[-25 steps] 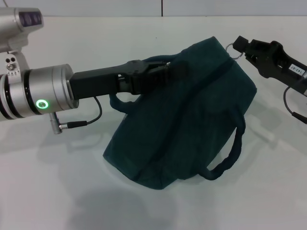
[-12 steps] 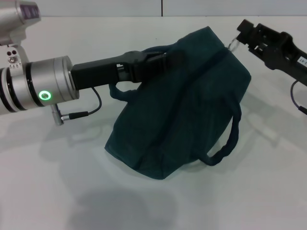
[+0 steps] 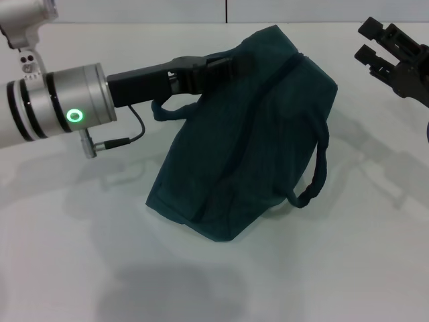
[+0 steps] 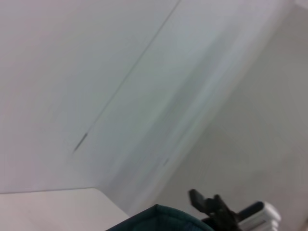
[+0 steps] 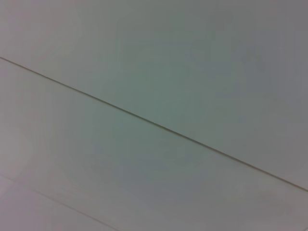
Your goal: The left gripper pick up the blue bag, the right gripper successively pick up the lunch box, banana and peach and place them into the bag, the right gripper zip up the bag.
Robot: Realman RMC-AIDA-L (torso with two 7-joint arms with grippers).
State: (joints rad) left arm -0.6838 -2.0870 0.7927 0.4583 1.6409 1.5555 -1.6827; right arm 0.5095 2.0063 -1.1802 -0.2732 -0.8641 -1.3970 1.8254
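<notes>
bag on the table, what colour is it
Dark teal-blue fabric all over the bag, clearest in the head view; the left wrist view catches only its top edge.

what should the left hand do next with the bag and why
Probably lower and release. The large dark teal fabric bag looks closed along its top, with no lunch box, banana or peach in sight. The black two-fingered right hand is open and clear of the bag, off to its right. The left hand alone grips the bag's top, tilting it on the white table.
</notes>
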